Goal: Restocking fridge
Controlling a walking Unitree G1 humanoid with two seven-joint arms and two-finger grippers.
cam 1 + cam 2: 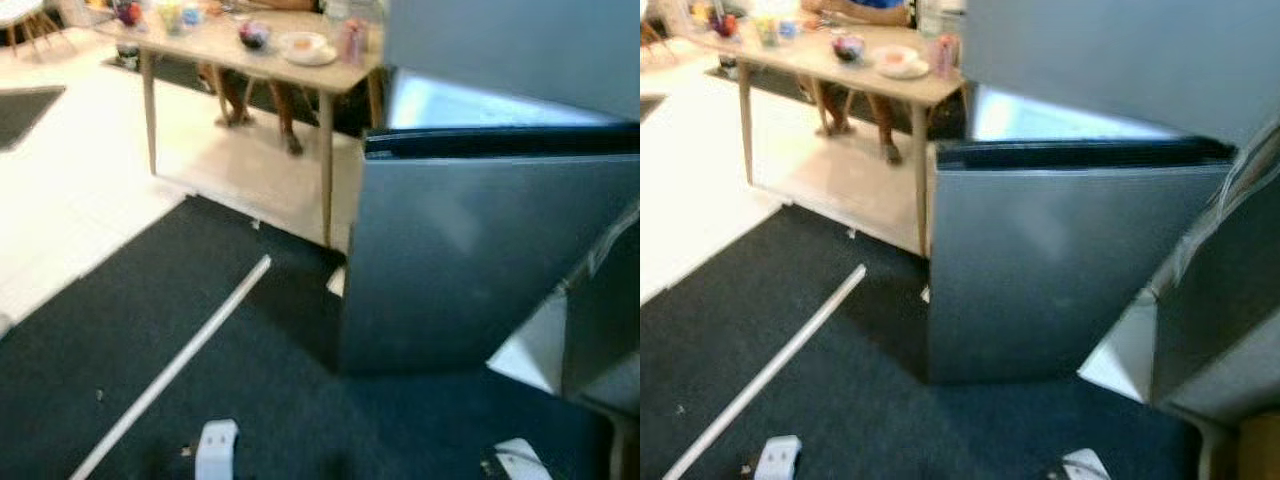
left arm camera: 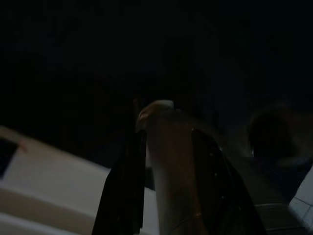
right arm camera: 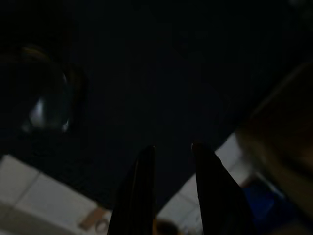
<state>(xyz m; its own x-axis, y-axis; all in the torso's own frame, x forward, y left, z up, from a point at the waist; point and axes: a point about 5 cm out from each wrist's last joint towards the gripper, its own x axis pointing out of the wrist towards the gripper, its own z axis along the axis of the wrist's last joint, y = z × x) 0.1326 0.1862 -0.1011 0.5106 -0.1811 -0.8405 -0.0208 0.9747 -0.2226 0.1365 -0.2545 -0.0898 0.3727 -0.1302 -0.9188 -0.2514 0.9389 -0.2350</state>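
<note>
Left gripper fingers clamped around pale bottle, hanging low. Right gripper fingers narrowly apart, empty. Fridge door ajar ahead; best approach squarely, keep bottle upright.

We see a wooden table standing on pale floor, well away from either hand. On it sit a white plate, a dark bowl and a pink cup. A person's bare legs show beneath the table. Nearer us, a dark carpet carries a long white strip lying diagonally.
</note>
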